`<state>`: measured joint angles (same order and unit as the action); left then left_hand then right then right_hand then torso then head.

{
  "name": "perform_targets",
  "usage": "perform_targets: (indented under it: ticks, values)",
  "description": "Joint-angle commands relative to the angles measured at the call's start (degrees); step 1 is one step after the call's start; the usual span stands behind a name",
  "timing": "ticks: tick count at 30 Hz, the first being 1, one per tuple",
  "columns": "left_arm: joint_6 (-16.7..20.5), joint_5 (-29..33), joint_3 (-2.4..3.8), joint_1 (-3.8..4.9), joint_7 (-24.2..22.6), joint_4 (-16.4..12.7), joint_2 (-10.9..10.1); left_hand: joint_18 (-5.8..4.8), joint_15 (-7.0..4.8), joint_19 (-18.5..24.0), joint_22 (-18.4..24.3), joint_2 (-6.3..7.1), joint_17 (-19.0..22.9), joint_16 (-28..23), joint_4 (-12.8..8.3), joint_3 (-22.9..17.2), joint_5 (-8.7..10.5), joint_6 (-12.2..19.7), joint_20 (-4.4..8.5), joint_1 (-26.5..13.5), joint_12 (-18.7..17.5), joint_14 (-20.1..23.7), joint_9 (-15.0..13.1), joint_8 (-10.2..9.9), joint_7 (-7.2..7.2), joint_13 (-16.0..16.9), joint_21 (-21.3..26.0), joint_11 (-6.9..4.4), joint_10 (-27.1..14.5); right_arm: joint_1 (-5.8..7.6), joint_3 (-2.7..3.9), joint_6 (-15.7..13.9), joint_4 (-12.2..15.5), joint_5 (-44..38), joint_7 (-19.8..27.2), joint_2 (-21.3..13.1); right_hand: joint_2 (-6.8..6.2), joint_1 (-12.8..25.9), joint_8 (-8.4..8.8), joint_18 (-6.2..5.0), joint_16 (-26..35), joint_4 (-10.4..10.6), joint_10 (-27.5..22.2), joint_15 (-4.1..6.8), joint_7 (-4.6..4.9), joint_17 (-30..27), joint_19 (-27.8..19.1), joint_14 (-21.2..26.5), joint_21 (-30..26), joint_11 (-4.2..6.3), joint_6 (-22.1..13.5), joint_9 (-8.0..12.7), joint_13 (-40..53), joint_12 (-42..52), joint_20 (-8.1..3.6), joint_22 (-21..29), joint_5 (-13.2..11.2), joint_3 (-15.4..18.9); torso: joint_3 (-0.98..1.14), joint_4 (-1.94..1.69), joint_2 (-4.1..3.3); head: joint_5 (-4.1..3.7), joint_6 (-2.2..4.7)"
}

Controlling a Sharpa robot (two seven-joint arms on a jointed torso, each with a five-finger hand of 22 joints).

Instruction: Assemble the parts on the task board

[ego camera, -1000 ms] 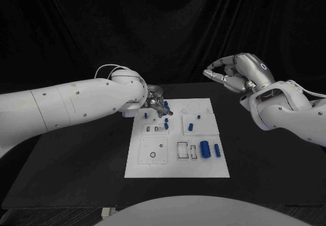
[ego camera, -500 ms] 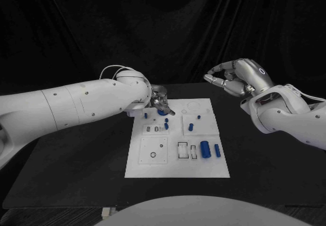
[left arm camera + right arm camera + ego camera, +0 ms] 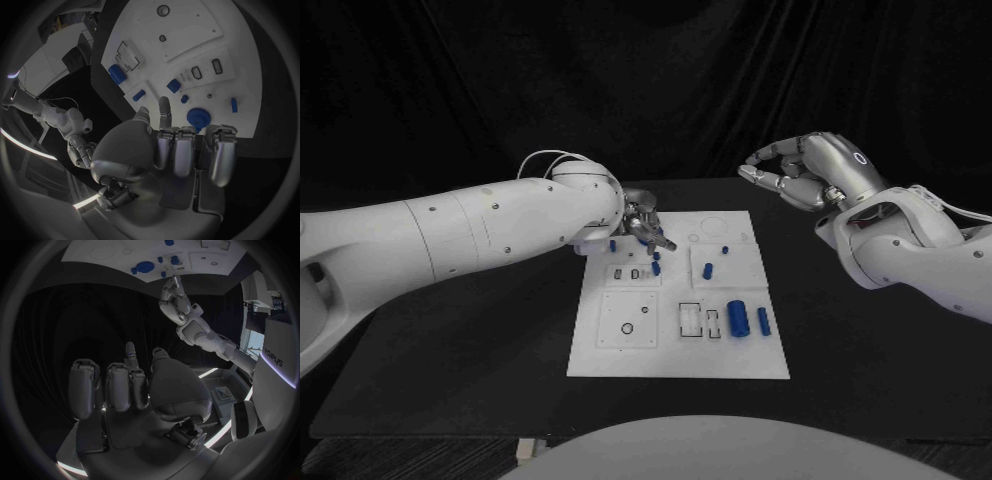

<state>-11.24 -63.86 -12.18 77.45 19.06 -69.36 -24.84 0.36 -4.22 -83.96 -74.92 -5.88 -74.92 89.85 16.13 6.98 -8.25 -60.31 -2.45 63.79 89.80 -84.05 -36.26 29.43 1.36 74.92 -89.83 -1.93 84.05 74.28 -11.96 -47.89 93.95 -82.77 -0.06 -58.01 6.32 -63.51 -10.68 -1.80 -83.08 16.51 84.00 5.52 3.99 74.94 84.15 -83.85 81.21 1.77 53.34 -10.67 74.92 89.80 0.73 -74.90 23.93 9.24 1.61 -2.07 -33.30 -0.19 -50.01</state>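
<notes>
The task board (image 3: 678, 340) lies flat in the middle of the black bench (image 3: 459, 340), its long side running from near to far. The left hand (image 3: 643, 224) hangs over the board's far left corner, fingers pointing down toward the plate. In the left wrist view most of its fingers (image 3: 177, 150) are curled in while two reach out straight toward the board, and nothing sits between them; a round blue part (image 3: 199, 117) lies on the board just past those fingertips, apart from them as far as that view shows. From the head view I cannot tell whether a fingertip touches any part.

Near that hand, a small blue peg (image 3: 610, 244) stands at the board's left edge, and another short blue peg (image 3: 656, 268) stands a little nearer and to the right. A blue oblong part (image 3: 708, 268) lies in the right half of the board, with a tiny blue piece (image 3: 723, 247) just beyond it. Closer to the near end, a thick blue cylinder (image 3: 736, 319) and a thinner blue cylinder (image 3: 763, 320) lie side by side, right of two dark rectangular slots (image 3: 689, 319).

The right hand (image 3: 800, 176) is raised well off the bench, far right of the board, its fingers curled inward on nothing.
</notes>
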Motion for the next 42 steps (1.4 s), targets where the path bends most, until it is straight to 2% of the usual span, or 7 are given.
perform_targets:
  ticks: [1, 6, 12, 19, 20, 31, 42]
  values:
    - [0.6, -0.1, 0.04, -0.72, 0.8, 0.4, 0.2, -0.36, -0.54, -6.0, -15.1, -0.08, -15.1, 0.2, 0.4, 0.3, 0.88, 0.2, 0.6, -1.3, 0.2, -6.0, -2.7, 1.2, -0.36, 15.1, -0.2, -0.6, 6.0, -0.34, 0.04, 1.0, -0.2, -0.4, -1.0, 0.1, 0.0, -0.7, 0.21, -0.31, -0.3, 0.1, 6.0, -0.39, 0.29, 1.2, 3.1, -4.0, 0.1, -0.34, 0.4, 0.0, 15.1, 0.2, 0.37, -12.3, 0.4, 0.4, 0.02, 0.05, 0.01, 0.05, 0.01]
    - [0.8, -0.1, 0.04, -1.54, 2.0, 1.1, 0.2, -0.36, -0.61, -6.0, -15.1, -0.33, -15.1, 0.2, 0.5, 1.0, 2.23, 0.6, 0.73, -3.5, 0.2, -6.0, -4.4, 0.7, -0.31, 15.1, -0.2, -0.61, 6.0, -0.69, 0.04, 1.8, -0.5, -0.4, -1.4, 0.4, 0.03, -0.8, 0.21, -0.29, -0.3, 0.1, 6.0, -0.4, 0.3, 1.2, 3.1, -4.0, 0.2, -0.35, 0.5, 0.0, 15.1, 0.2, 0.38, -12.4, 0.6, 0.4, 0.05, 0.08, 0.12, 0.17, 0.01]
    - [0.7, -0.1, 0.04, -2.22, 2.6, 1.9, 0.3, -0.36, -0.61, -6.0, -15.1, -0.64, -15.1, 0.2, 0.5, 1.2, 2.23, 0.7, 0.74, -4.3, 0.2, -6.0, -4.9, 0.4, -0.28, 15.1, -0.2, -0.61, 6.0, -0.86, 0.04, 2.5, -0.8, -0.4, -1.7, 0.6, 0.07, -0.9, 0.2, -0.33, -0.2, 0.1, 6.0, -0.41, 0.3, 1.0, 3.1, -3.9, 0.1, -0.36, 0.6, 0.0, 15.1, 0.2, 0.38, -12.3, 0.7, 0.4, -0.03, 0.16, 0.14, 0.69, 0.01]
    - [0.3, -0.1, 0.04, -2.7, 3.0, 2.5, 0.5, -0.36, -0.32, -6.0, -15.1, -0.94, -15.1, 0.2, 0.3, 1.7, 2.7, 0.7, 0.52, -5.3, 0.2, -6.0, -3.8, -3.6, 0.26, 15.1, -0.2, -0.21, 6.0, -1.03, 0.04, 3.5, -0.8, -0.4, -2.2, 0.8, 0.19, -1.0, 0.22, -0.38, -0.1, 0.1, 6.0, -0.43, 0.31, 0.7, 3.0, -3.9, -0.2, -0.37, 0.6, 0.0, 15.1, 0.2, 0.4, -12.2, 0.8, 0.4, -0.07, 0.18, 0.16, 1.16, 0.01]
    - [0.2, -0.1, 0.04, -2.76, 3.1, 2.6, 0.5, -0.36, -0.14, -6.0, -15.1, -0.96, -15.1, 0.2, 0.2, 1.6, 2.48, 0.4, 0.37, -5.1, 0.2, -6.0, -3.0, -5.5, 0.5, 15.1, -0.2, -0.01, 6.0, -1.05, 0.04, 3.7, -0.8, -0.4, -2.3, 0.8, 0.23, -1.1, 0.24, -0.39, -0.1, 0.0, 6.0, -0.43, 0.31, 0.8, 3.0, -3.9, -0.2, -0.38, 0.6, 0.0, 15.1, 0.2, 0.4, -12.2, 0.8, 0.4, -0.07, 0.18, 0.18, 1.25, 0.01]
    - [-0.5, -0.1, 0.04, -3.49, 3.6, 4.2, 1.3, -0.36, 0.53, -6.0, -15.1, -0.52, -15.1, 0.2, -1.0, 0.3, -0.78, -1.2, -0.29, -2.2, 0.2, -6.0, 1.7, -13.3, 1.42, 15.1, -0.2, 0.76, 6.0, -1.12, 0.04, 4.6, -0.8, -0.4, -3.0, 0.8, 0.34, -3.1, 0.55, -0.41, -0.1, -0.1, 6.0, -0.5, 0.37, 0.6, 2.9, -3.8, -0.2, -0.45, 0.7, 0.1, 15.1, 0.2, 0.48, -12.2, 2.1, 0.3, -0.05, 0.29, 0.32, 1.63, 0.01]
    - [-1.9, -0.1, 0.04, -4.07, 4.1, 5.0, 2.3, -0.36, 0.7, -6.0, -15.1, -0.39, -15.1, 0.2, -1.2, -0.1, -0.92, -2.1, -0.48, -1.7, 0.2, -6.0, 2.8, -14.6, 1.49, 15.1, -0.2, 0.91, 6.0, -1.18, 0.04, 5.1, -1.0, -0.4, -3.3, 1.0, 0.33, -3.4, 0.74, -0.42, -0.1, -0.1, 6.0, -0.5, 0.39, 0.5, 2.9, -3.8, -0.3, -0.45, 0.5, 0.2, 15.1, 0.2, 0.5, -12.2, 2.4, 0.4, -0.05, 0.36, 0.36, 1.34, 0.01]
